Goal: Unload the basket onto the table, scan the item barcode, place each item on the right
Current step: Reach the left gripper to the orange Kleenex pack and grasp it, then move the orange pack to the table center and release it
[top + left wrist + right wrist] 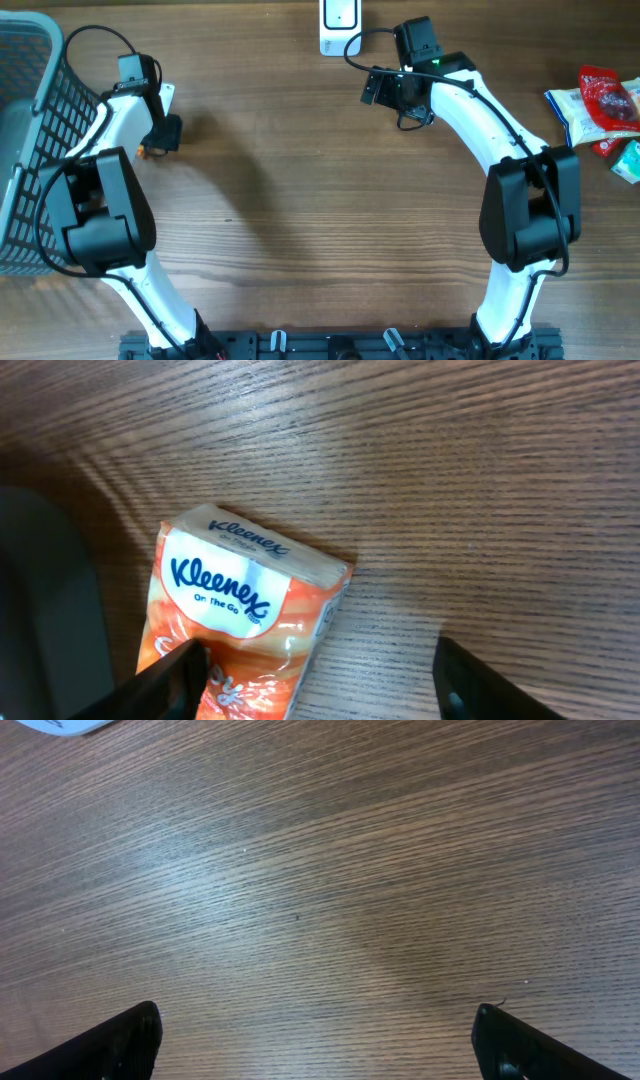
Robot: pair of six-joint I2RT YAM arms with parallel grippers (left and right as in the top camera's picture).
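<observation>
- Your brown wood-grain table [300, 200] carries:
- orange-and-white Kleenex tissue pack [240, 620], lying flat
- white scanner unit [340, 25], far edge
- red and teal snack packets [605, 105], right edge
- grey mesh basket [40, 110], left edge

a mock shop checkout: scanner [340, 25], mesh basket [50, 112], packaged snacks [600, 105].

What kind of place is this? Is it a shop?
Probably a pretend shop checkout, set up on a wooden table. There is a wire basket at one side, what looks like a white scanner at the far edge, and snack packets and a Kleenex pack lying out.
</observation>
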